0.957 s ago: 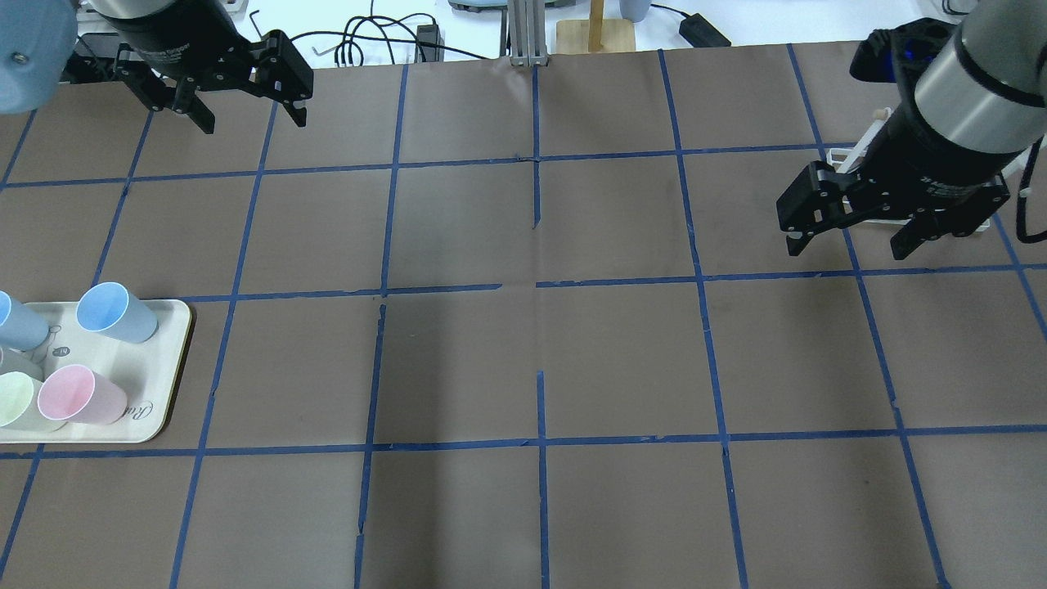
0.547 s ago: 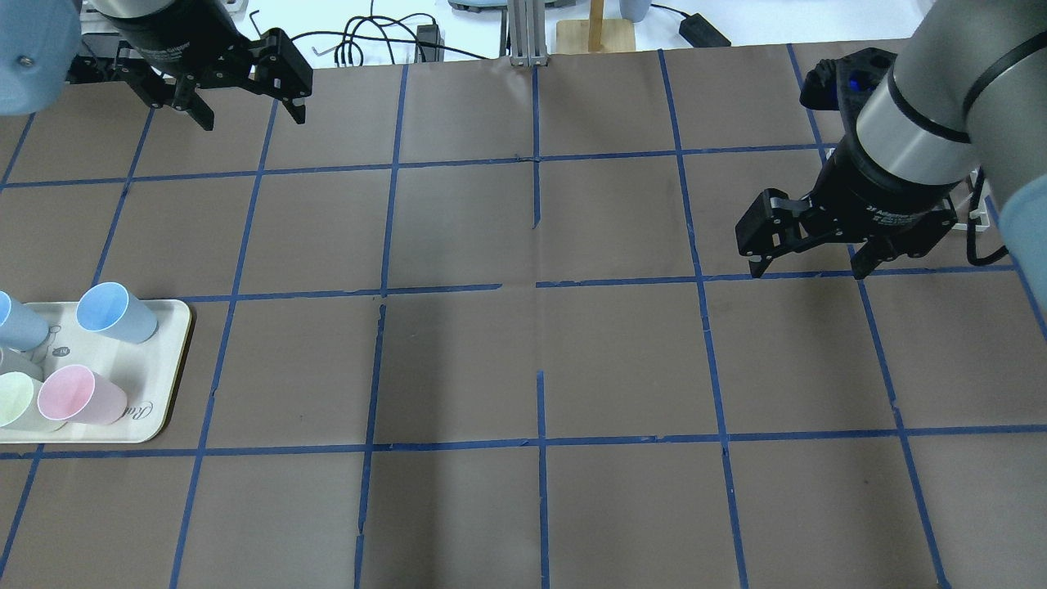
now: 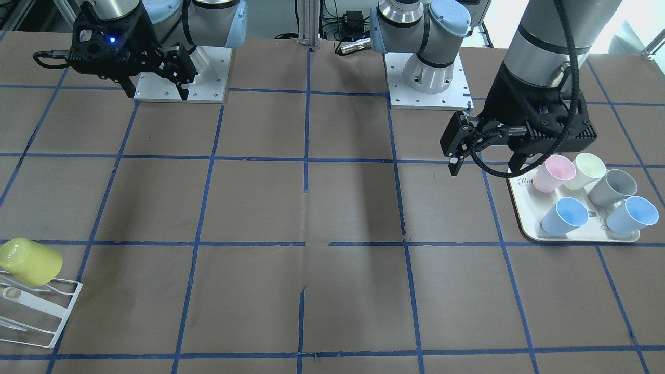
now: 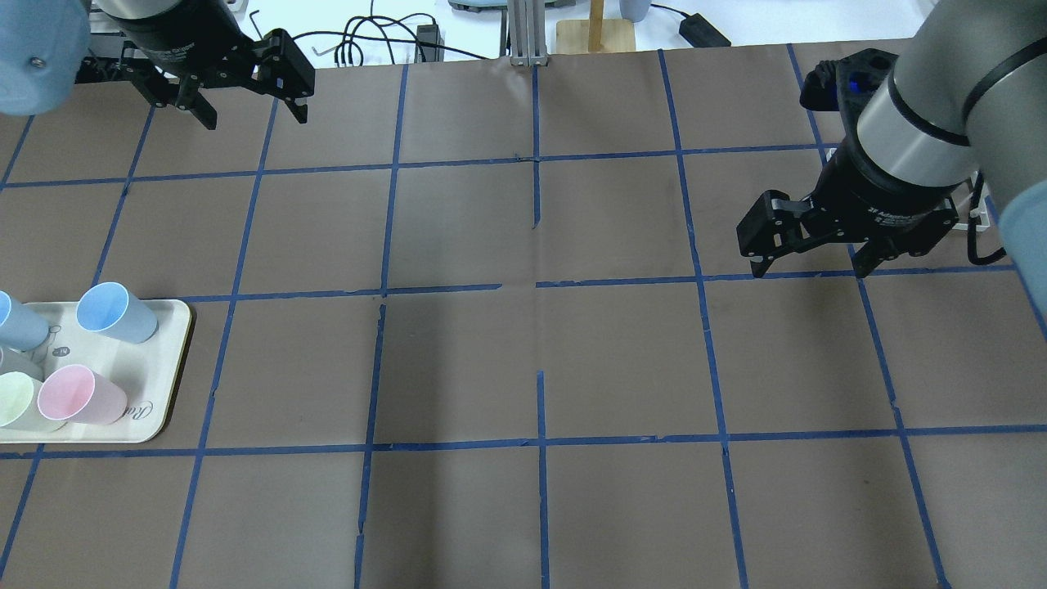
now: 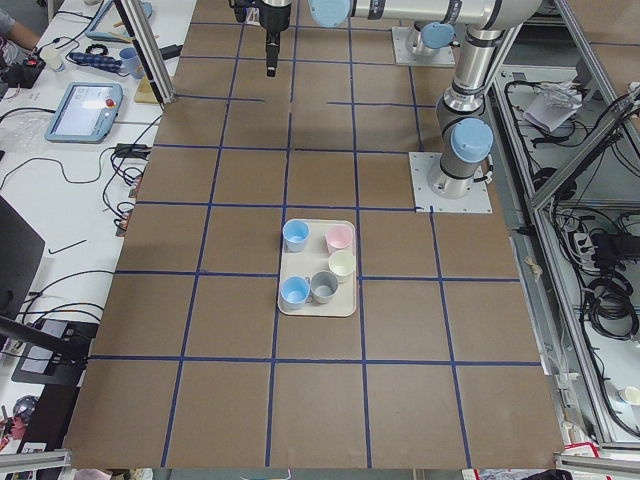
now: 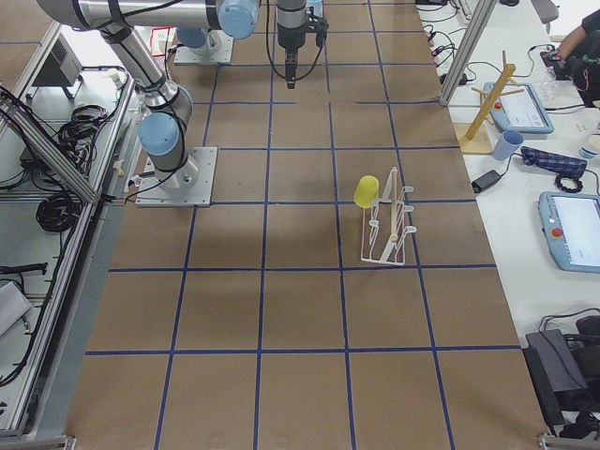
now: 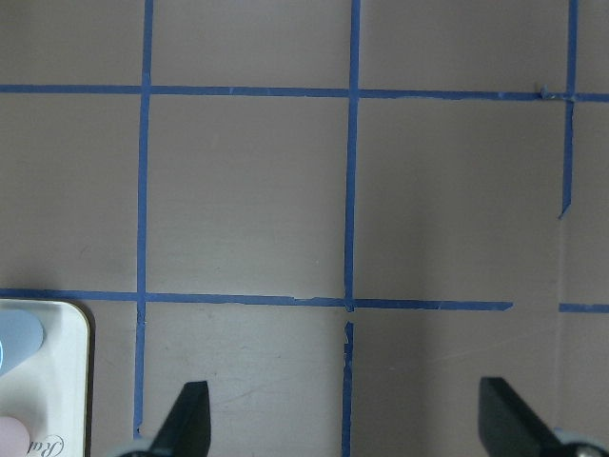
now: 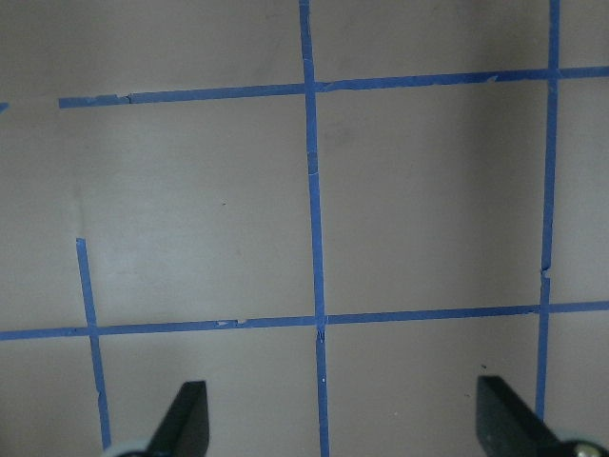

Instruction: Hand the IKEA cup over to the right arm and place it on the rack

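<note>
The yellow IKEA cup [image 3: 28, 262] sits upside down and tilted on a prong at the end of the white wire rack [image 3: 49, 311]. It also shows in the exterior right view [image 6: 366, 191] on the rack [image 6: 389, 230]. In the overhead view my right arm hides the cup. My right gripper [image 4: 808, 266] is open and empty, above bare table and apart from the rack; it also shows in the front view [image 3: 156, 93]. My left gripper [image 4: 249, 114] is open and empty, high up; the front view [image 3: 483, 166] shows it next to the tray.
A cream tray [image 3: 524, 221] holds a pink cup [image 3: 553, 174], a pale cream cup [image 3: 587, 169], a grey cup [image 3: 613, 188] and two light blue cups [image 3: 566, 215]. A wooden stand [image 4: 595, 33] and cables lie past the table's far edge.
My right gripper has moved left, away from the rack, staying open and empty. It has hardly moved in the last half second. The left gripper has barely shifted.
</note>
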Robot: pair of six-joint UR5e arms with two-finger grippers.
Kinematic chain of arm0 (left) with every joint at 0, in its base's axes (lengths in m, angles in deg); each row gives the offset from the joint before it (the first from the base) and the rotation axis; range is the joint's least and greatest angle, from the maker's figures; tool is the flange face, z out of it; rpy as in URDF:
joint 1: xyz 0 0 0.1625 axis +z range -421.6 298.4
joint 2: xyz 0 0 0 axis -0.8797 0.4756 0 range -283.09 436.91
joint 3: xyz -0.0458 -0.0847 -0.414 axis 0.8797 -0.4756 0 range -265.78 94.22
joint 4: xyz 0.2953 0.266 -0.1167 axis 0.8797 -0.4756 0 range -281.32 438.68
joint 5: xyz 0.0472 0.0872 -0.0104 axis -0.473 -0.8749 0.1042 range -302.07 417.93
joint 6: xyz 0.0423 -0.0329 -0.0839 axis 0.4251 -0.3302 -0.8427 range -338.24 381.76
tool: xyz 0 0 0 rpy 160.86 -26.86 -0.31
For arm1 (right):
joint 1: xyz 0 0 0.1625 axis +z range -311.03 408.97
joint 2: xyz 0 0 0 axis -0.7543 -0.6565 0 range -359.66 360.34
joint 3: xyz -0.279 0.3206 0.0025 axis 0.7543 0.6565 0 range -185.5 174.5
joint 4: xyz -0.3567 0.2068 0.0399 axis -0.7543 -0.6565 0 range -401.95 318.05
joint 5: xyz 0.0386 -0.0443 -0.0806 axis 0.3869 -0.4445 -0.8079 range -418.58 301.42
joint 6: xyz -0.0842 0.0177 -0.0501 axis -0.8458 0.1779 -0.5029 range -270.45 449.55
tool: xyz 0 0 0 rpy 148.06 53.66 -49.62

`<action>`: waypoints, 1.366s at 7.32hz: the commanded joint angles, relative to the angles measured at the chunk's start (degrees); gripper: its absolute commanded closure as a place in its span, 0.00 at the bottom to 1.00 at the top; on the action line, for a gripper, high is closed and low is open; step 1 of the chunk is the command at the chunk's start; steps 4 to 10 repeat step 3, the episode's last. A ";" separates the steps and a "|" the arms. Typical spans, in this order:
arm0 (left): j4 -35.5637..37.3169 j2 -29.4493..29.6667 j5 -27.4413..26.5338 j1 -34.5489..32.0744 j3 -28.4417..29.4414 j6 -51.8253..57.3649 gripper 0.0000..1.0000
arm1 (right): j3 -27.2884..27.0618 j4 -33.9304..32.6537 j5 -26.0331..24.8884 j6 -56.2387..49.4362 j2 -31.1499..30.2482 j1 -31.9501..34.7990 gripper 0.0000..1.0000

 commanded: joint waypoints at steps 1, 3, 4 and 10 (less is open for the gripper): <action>0.44 0.08 0.04 0.09 -0.07 0.18 0.00 | 0.92 1.28 0.58 -0.05 0.09 -0.19 0.00; 0.80 0.08 0.04 0.09 -0.33 0.18 0.00 | 0.92 1.28 0.77 0.04 0.00 -0.19 0.00; 0.80 0.08 0.04 0.09 -0.33 0.18 0.00 | 0.92 1.28 0.77 0.04 0.00 -0.19 0.00; 0.80 0.08 0.04 0.09 -0.33 0.18 0.00 | 0.92 1.28 0.77 0.04 0.00 -0.19 0.00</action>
